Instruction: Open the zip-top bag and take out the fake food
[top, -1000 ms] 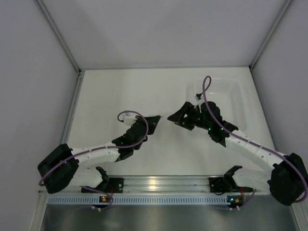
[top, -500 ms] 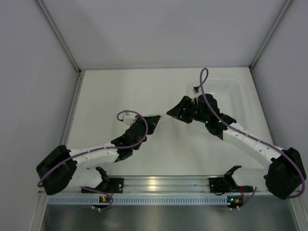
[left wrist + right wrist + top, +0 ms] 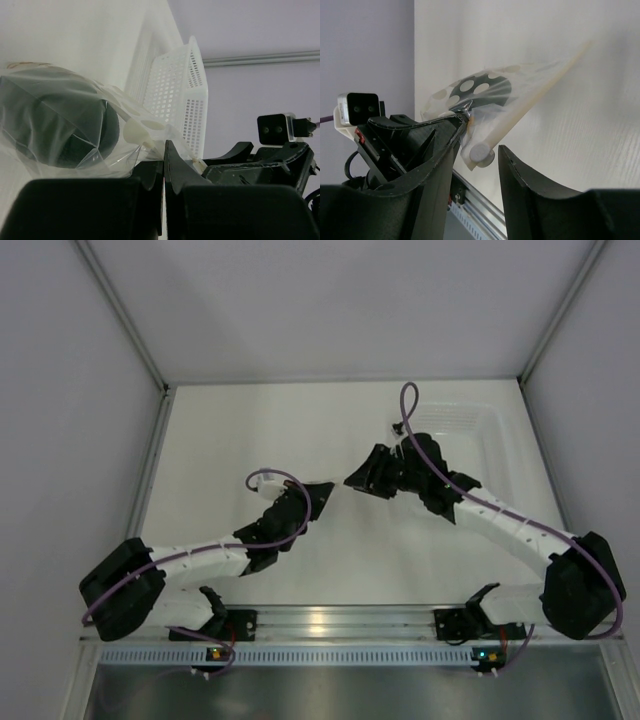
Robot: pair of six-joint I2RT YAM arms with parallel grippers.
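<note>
The zip-top bag [image 3: 107, 122] hangs in the air between my two grippers, clear plastic with white spots. The fake food [image 3: 55, 125] is a dark oval inside it, and also shows in the right wrist view [image 3: 485, 92]. My left gripper [image 3: 164, 148] is shut on the bag's edge near the cream zip strip [image 3: 535, 92]. It is at the table's middle in the top view [image 3: 322, 492]. My right gripper [image 3: 477, 167] is open, its jaws on either side of the strip's round end [image 3: 481, 154]. In the top view it [image 3: 357, 480] faces the left gripper closely.
A white perforated tray [image 3: 175, 85] stands behind the bag, at the back right of the table in the top view [image 3: 455, 408]. Grey walls enclose the table on three sides. A metal rail [image 3: 320, 620] runs along the near edge.
My right arm has shifted a little left and toward the back, bringing its gripper closer to the left gripper. The left arm has barely moved.
</note>
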